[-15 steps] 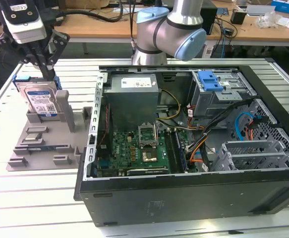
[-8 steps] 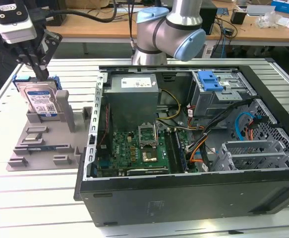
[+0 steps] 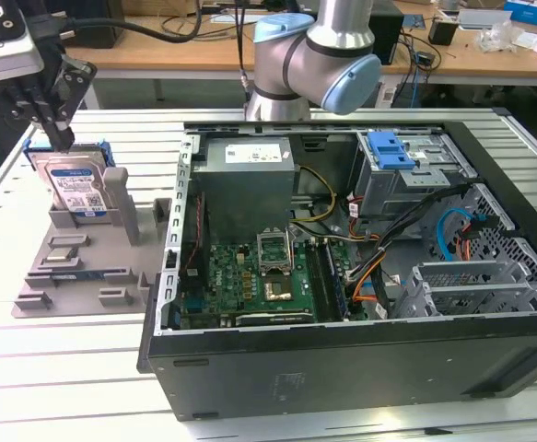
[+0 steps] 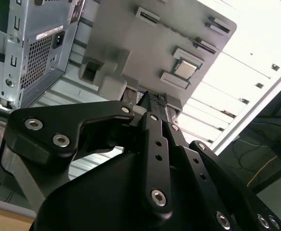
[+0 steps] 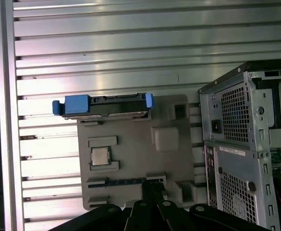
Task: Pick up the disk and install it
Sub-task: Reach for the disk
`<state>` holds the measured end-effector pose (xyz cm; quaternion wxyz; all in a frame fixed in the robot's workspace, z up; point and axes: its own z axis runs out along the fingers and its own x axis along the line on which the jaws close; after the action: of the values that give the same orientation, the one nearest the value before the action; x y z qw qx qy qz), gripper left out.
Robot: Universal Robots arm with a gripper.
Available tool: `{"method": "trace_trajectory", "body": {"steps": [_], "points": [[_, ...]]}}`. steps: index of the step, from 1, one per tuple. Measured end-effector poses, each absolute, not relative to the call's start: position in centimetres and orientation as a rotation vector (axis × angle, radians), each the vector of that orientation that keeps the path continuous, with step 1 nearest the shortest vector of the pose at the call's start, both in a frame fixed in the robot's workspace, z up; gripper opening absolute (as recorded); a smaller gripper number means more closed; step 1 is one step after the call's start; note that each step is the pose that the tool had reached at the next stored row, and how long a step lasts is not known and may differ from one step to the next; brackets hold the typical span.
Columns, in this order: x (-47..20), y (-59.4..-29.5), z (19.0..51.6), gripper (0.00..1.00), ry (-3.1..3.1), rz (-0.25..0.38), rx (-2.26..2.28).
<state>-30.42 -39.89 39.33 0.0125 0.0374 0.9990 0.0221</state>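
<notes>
Slatted aluminium table (image 3: 65, 368), exterior view. Lower centre and right of frame: an open computer case (image 3: 342, 378) lies on its side, probably so that its bays can be reached from above. Lower left: a grey fixture tray (image 3: 75, 276) holds parts in moulded seats. Middle left, at the tray's far end: the disk (image 3: 76, 189) stands on edge in a slot with its label facing outward and blue rails at its sides, a pose that likely offers its upper edge to a downward grasp. Upper left: the gripper (image 3: 63, 140), fingers drawn together and empty, has its tips near that edge; contact cannot be told. In the first wrist view the disk (image 5: 101, 103) appears edge-on, not between the fingers. Background: the arm (image 3: 314, 55) and a cluttered workbench (image 3: 204, 46).
</notes>
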Motion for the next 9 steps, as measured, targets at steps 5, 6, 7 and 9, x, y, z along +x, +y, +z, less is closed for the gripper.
{"method": "trace_trajectory", "body": {"steps": [5, 6, 7, 9], "points": [[-31.7, -39.9, 39.3, 0.11, 3.114, 0.069, 0.117], [-32.0, -39.9, 39.3, 0.11, 3.114, 0.069, 0.117], [-32.3, -39.9, 39.3, 0.11, 3.114, 0.069, 0.117], [-32.9, -39.9, 39.3, 0.11, 3.114, 0.069, 0.117]]}}
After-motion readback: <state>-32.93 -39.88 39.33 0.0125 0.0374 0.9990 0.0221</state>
